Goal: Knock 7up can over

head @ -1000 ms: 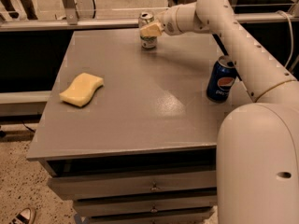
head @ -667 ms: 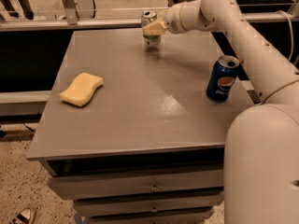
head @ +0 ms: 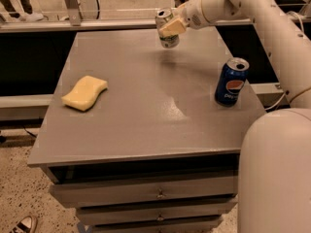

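The 7up can (head: 167, 39), silver-white with a silver top, is at the far middle of the grey table (head: 146, 110). It leans with its top to the left. My gripper (head: 170, 28) reaches in from the upper right and is shut on the can's upper half. One pale yellow finger (head: 173, 27) lies across the can's front. The can's base looks just off the table top, with a shadow under it.
A dark blue Pepsi can (head: 231, 82) stands upright near the table's right edge. A yellow sponge (head: 85, 92) lies on the left side. My white arm (head: 272, 28) spans the upper right. A metal rail (head: 73, 23) runs behind the table. Drawers sit below the front edge.
The 7up can stood upright with the gripper against it. It has now shifted a little to the right and leans in the gripper. The Pepsi can and the sponge have not moved.
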Motion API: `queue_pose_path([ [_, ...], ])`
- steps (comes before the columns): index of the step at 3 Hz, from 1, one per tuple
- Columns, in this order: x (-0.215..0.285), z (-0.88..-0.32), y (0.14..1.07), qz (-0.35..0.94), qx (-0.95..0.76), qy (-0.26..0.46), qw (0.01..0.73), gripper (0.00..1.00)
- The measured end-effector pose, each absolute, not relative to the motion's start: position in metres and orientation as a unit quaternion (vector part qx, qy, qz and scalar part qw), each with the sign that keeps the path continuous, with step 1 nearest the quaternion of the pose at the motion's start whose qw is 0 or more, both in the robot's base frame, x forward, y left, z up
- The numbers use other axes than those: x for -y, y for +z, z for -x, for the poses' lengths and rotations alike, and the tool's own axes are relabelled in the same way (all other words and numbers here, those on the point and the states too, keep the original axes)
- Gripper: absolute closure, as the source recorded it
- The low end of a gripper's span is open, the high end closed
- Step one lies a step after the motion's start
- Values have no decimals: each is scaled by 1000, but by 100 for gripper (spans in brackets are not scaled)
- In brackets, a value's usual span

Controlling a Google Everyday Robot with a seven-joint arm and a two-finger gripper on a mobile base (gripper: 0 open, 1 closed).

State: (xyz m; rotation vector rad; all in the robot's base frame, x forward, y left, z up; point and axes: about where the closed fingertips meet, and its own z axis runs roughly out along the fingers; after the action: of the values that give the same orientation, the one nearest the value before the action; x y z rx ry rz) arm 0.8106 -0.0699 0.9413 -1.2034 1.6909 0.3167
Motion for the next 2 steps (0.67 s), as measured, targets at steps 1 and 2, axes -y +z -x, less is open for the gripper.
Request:
queue_pose_path([
  [1,83,-785,946,559,-691,107,445,100],
  [2,89,-747,936,645,-675,85,348,100],
])
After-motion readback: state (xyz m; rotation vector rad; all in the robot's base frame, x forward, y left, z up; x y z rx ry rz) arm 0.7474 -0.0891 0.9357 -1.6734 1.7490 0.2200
